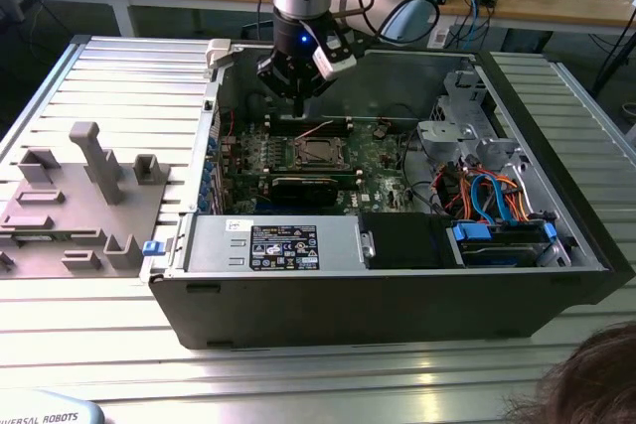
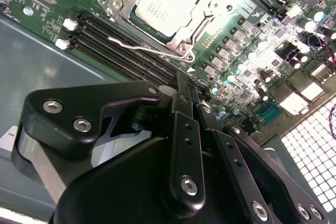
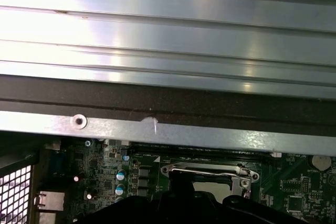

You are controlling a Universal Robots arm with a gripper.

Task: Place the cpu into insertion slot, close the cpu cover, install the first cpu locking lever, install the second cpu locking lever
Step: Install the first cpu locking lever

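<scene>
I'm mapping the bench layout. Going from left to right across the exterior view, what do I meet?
Grey fixture tray → blue clip → power supply label → cpu → blue cables.

The gripper [image 1: 298,98] hangs inside the open case [image 1: 397,290], above the cpu cover [image 1: 320,151]. The case's back wall stands close behind it, and the drive cage [image 1: 459,131] crowds the exterior view's right.

In the first wrist view the pincer's black body [image 3: 199,208] hides most of the cpu [image 3: 210,186], and the picture's edge cuts off the rest of the socket below it. In the second wrist view the cpu cover [image 2: 207,17] runs past the edge beside the cpu. In the exterior view the socket [image 1: 318,153] is small, but one of its levers can be made out.
</scene>
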